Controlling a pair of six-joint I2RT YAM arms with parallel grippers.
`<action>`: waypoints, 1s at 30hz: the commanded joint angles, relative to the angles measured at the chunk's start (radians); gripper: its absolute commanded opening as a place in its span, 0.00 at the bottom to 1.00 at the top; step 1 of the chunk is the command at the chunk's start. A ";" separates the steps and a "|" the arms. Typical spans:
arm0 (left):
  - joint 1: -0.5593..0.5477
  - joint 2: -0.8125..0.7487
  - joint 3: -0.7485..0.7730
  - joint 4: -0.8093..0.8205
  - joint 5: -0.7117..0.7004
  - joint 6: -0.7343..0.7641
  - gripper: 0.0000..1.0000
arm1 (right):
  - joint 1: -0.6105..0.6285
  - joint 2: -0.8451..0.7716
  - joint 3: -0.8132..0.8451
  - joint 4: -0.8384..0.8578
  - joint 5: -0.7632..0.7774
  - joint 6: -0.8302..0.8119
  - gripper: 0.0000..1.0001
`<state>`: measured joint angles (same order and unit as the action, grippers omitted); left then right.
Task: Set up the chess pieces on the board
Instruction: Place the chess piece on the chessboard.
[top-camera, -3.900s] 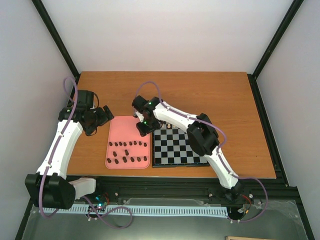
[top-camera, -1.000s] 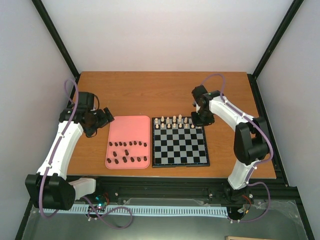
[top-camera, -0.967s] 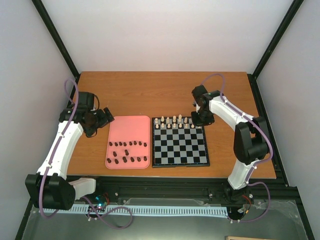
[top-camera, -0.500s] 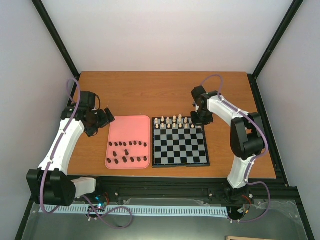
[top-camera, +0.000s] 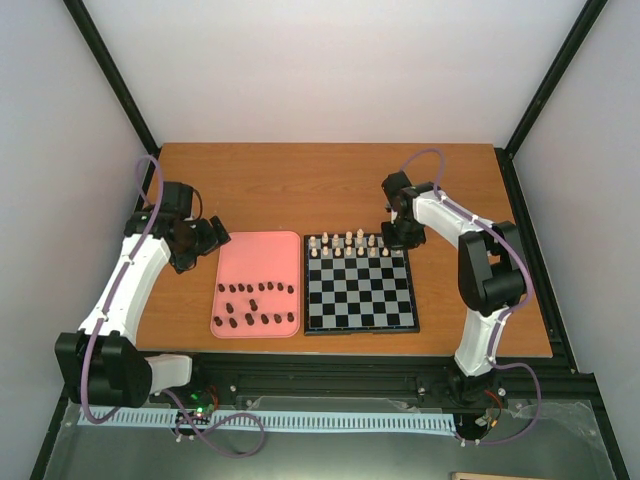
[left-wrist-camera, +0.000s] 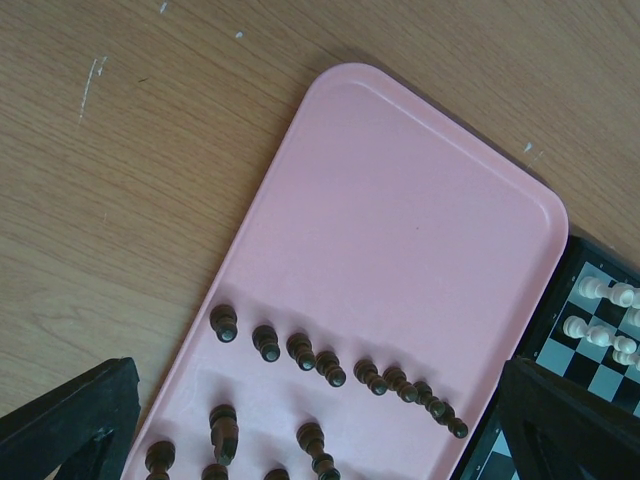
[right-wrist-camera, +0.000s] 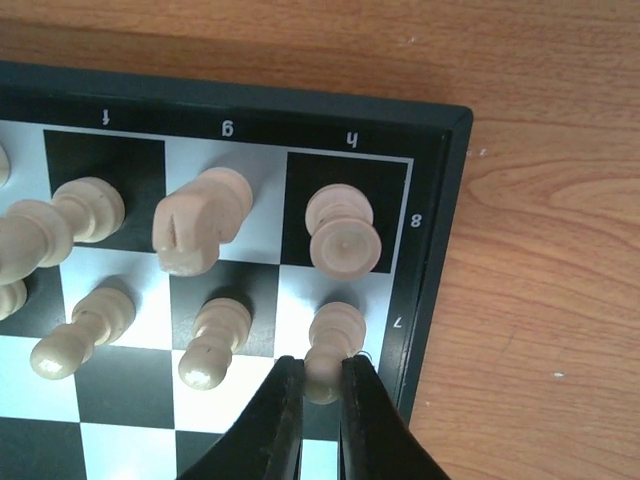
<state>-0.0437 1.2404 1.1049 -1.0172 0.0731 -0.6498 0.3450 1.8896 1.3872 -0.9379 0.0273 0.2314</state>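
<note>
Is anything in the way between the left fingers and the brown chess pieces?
Nothing visible is. The open left fingers hang near the pink tray, and the brown pieces sit uncovered on it.

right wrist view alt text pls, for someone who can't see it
The right gripper is shut on the top of a cream pawn standing at the edge of a black and grey chessboard. A cream rook and knight stand in the row behind it, more pawns stand beside it, and the wooden table shows past the board.
</note>
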 joint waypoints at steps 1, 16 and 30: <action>0.009 0.012 0.045 0.013 -0.007 0.021 1.00 | -0.015 0.020 0.021 0.026 0.027 -0.001 0.03; 0.009 0.020 0.049 0.017 -0.004 0.016 1.00 | -0.018 0.038 0.016 0.029 -0.011 -0.003 0.05; 0.010 0.014 0.038 0.022 0.004 0.018 1.00 | -0.017 0.019 -0.016 0.027 -0.027 0.007 0.05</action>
<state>-0.0437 1.2591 1.1191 -1.0100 0.0746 -0.6498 0.3351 1.9022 1.3884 -0.9176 0.0067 0.2306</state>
